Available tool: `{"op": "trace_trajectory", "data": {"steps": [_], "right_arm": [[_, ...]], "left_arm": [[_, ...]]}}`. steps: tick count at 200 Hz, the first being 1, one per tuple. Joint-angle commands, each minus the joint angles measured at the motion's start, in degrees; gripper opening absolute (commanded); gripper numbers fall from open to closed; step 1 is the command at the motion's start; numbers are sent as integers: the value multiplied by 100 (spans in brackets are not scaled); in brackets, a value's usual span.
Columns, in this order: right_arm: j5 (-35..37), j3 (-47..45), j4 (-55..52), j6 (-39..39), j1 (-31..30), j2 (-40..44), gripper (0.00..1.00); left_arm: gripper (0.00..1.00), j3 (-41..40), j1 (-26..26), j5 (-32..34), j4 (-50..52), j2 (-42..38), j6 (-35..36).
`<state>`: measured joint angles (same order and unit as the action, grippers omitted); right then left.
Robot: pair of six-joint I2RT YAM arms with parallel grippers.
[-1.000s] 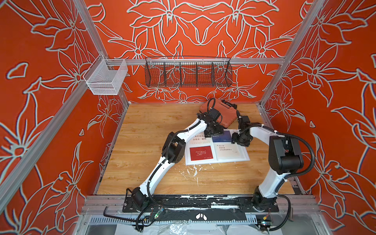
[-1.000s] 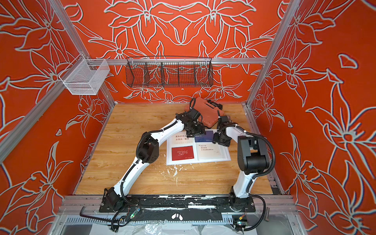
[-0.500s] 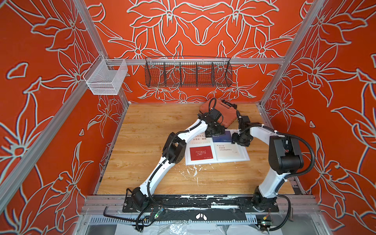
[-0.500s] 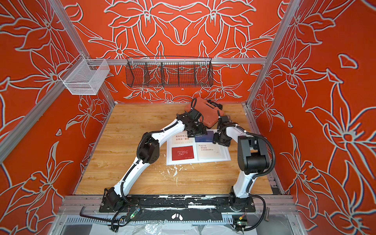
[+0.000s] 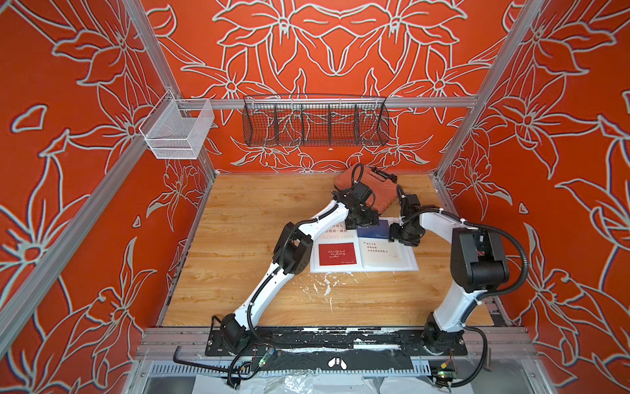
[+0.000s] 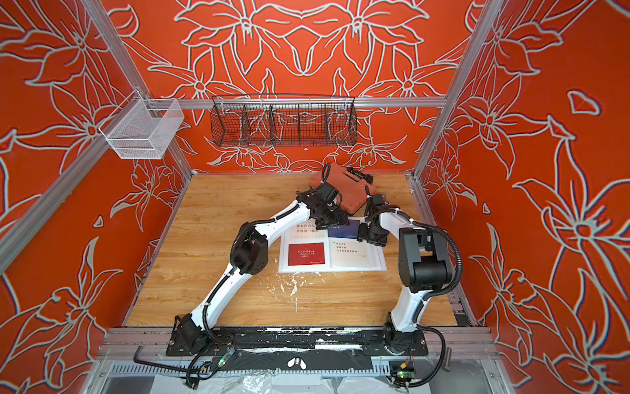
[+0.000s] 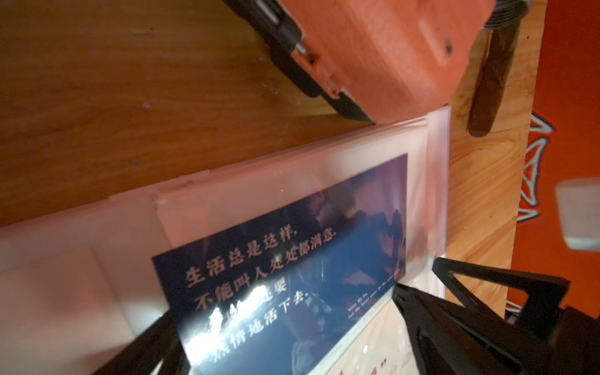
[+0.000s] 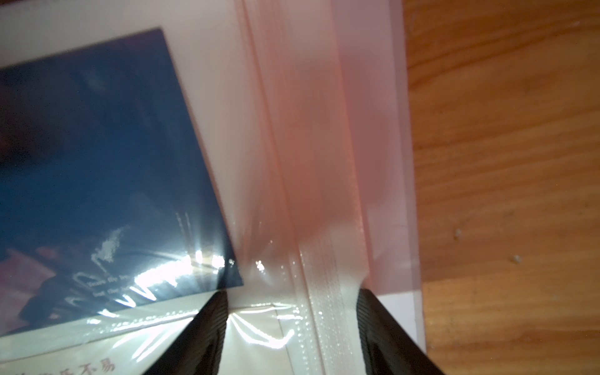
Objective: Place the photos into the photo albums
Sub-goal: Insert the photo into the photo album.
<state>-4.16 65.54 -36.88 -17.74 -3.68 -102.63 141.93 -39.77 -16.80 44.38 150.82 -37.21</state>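
The navy blue photo point(image 5: 373, 229) is lying in the open photo album point(image 5: 410, 263), near its 12 o'clock edge. The left pincer point(image 7: 292, 302) is standing spread wide around the photo. The right pincer point(image 8: 292, 292), at the photo's 3 o'clock, is spread too, touching the page. The album is resting on the surface point(image 5: 255, 211).

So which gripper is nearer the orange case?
Left. The left gripper hovers by the orange case's near edge; the right gripper is nearer the robot's base, over the album's outer edge.

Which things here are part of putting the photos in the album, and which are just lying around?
Job: album, red card, navy card, far white card, near white card.
Lying about: orange case, black basket, white basket.
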Motion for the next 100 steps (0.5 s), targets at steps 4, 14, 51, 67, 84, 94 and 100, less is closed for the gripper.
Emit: {"op": "trace_trajectory", "data": {"steps": [4, 14, 51, 67, 84, 94, 100], "right_arm": [[-73, -102, -358, 139, 43, 57, 68], [-66, -135, -360, 114, 76, 127, 69], [-40, -284, -440, 44, 184, 515, 74], [-3, -361, -458, 56, 193, 595, 75], [35, -413, -500, 99, 199, 566, 76], [21, -476, -461, 105, 201, 594, 76], [0, -502, -444, 112, 202, 603, 76]], "left_arm": [[95, 115, -138, -99, 30, 269, 77], [95, 112, -136, 53, 163, 202, 164], [95, -110, -136, 845, 429, -178, 300], [95, -112, -139, 936, 444, -218, 259], [95, -107, -145, 1015, 438, -236, 215], [95, -107, -154, 1084, 456, -261, 194], [95, -116, -162, 1107, 449, -276, 195]]}}
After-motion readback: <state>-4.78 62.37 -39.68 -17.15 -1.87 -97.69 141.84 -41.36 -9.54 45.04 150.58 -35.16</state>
